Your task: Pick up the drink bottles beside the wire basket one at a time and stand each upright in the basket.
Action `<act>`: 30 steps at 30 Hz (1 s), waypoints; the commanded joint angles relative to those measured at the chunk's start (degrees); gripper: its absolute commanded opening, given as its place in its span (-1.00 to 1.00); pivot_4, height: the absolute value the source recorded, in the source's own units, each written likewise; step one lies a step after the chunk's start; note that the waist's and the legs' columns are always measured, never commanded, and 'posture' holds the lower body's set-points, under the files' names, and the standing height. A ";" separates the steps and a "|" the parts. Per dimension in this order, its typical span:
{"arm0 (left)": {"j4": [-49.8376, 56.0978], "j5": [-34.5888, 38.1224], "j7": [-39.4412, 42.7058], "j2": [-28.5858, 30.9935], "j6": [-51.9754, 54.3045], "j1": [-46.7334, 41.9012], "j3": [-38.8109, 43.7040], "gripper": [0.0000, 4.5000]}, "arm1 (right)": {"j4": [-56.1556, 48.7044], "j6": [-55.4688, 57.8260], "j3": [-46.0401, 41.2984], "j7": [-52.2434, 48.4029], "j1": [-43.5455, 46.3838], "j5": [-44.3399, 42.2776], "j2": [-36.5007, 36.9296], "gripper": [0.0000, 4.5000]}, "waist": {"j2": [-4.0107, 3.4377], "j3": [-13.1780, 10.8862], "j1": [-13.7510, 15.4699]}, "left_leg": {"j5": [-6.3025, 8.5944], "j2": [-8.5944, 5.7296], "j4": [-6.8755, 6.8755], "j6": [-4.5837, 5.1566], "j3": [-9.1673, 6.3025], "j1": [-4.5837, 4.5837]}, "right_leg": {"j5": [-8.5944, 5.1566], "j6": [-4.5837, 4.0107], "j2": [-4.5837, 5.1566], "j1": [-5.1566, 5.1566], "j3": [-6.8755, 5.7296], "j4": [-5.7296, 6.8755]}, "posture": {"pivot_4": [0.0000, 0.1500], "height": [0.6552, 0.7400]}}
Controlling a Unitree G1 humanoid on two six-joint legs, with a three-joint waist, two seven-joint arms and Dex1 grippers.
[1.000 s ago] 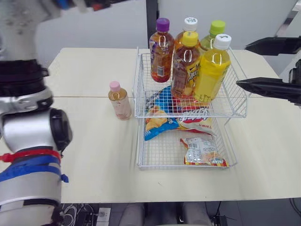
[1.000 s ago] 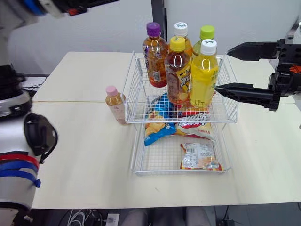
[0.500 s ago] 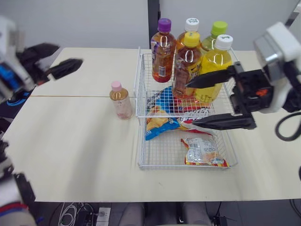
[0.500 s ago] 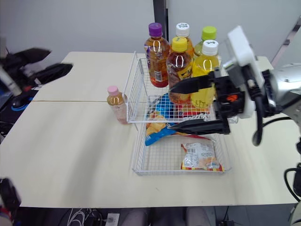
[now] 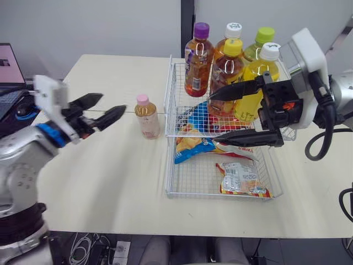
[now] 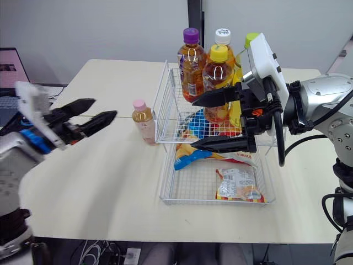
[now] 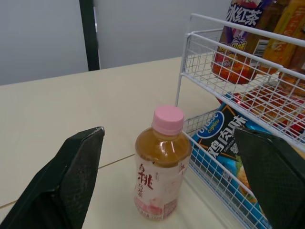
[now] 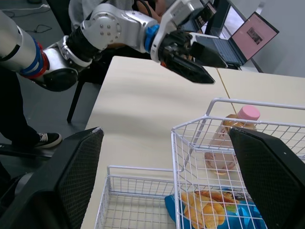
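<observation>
Over at the table's (image 5: 110, 182) left edge, beyond which an open laptop (image 5: 8, 63) sits, the left gripper (image 5: 113, 103) hovers above the surface with its two black fingers spread apart and nothing between them, their tips pointing to the right. A little way ahead of those tips, clear of them, stands the pink-capped bottle (image 5: 148, 116), a small clear bottle of amber drink, upright on the table and closer to the far edge than to the near one. It is just beside the left wall of the wire basket (image 5: 171, 94); whether it touches the wire cannot be told. In the left wrist view the same bottle appears between the two fingers (image 7: 71, 176), farther on. The white basket has two tiers and sits right of the table's middle. Its upper tier holds five bottles (image 5: 197, 61) standing upright, capped purple, white, yellow, green and white. Under them, a blue snack bag (image 5: 193, 118) shows through the mesh, and another bag (image 5: 240, 179) lies flat in the lower tier, toward its front right corner. On the right, the right gripper (image 5: 212, 120) reaches in across the front of the upper tier, its fingers pointing left and held wide apart, one above the other, gripping nothing.
</observation>
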State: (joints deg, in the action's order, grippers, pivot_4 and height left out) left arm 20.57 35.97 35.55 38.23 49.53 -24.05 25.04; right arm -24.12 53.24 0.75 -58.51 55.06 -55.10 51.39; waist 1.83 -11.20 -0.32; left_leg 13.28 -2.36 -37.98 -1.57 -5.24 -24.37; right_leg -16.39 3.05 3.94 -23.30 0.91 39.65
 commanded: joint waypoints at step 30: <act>-14.75 -14.80 -15.19 -14.43 -13.02 -11.92 -16.34 -0.38 | -1.10 0.32 -2.63 1.43 0.22 1.56 0.41 1.00 | 0.00 0.00 0.07 | 0.00 0.00 0.02 0.00 0.07 0.00 | 0.00 0.00 -0.24 -0.02 0.04 -0.04 | 1.00 1.00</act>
State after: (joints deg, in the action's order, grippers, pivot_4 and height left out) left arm 4.86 20.92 19.60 23.81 37.14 -35.22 8.92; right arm -23.99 53.41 0.59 -57.39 55.00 -52.89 51.33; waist 1.83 -11.20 -0.25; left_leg 13.28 -2.37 -37.96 -1.57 -5.17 -24.37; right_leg -16.39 3.05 3.69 -23.31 0.96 39.60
